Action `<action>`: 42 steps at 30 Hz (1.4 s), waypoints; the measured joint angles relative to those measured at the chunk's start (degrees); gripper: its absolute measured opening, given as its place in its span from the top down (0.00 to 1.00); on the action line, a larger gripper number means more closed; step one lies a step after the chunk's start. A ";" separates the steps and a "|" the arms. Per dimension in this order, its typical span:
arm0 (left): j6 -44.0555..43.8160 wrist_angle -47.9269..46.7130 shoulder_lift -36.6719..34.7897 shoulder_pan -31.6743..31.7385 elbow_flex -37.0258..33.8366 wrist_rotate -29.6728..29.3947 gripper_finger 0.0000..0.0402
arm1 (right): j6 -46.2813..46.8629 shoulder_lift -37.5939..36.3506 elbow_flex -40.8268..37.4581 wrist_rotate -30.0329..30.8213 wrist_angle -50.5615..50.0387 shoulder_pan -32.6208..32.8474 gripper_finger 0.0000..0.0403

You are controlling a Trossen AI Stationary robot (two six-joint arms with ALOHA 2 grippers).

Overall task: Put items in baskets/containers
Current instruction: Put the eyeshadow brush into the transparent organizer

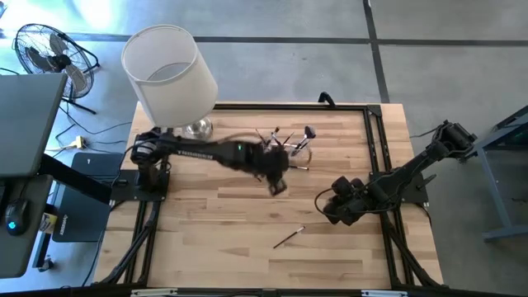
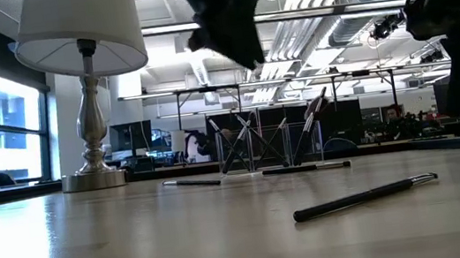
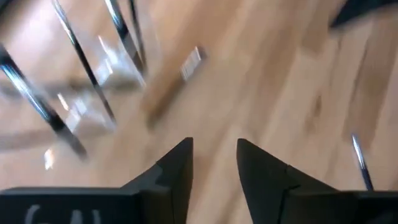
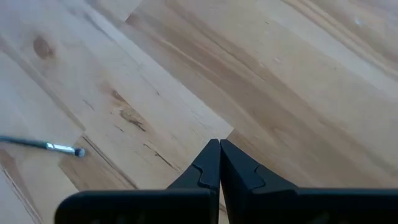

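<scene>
Clear holder mid-frame in low view, several slim dark brushes leaning inside; one brush lying flat lower right.

No lettering, label, brand mark, number or sign can be read in any of the four views. In the left wrist view, pale marks on the dark housing below the fingers are too blurred to make out, and the pale end of a brush lying on the light wooden plank tabletop shows no legible print.
</scene>
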 joint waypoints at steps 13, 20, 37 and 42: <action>-14.27 -9.53 0.00 -18.01 -12.83 0.15 0.99 | -12.72 0.02 0.00 7.18 14.20 0.00 1.00; -17.42 -5.07 -3.80 -24.05 -23.14 1.78 1.00 | -28.09 0.09 0.53 6.55 32.31 0.04 1.00; -28.66 17.99 -28.86 -28.85 -50.98 -0.92 1.00 | -33.05 23.01 29.44 -12.74 -8.61 -3.69 1.00; -25.39 22.99 -28.72 -28.85 -50.60 -1.68 1.00 | -42.91 28.32 33.42 -10.49 -11.68 -3.66 1.00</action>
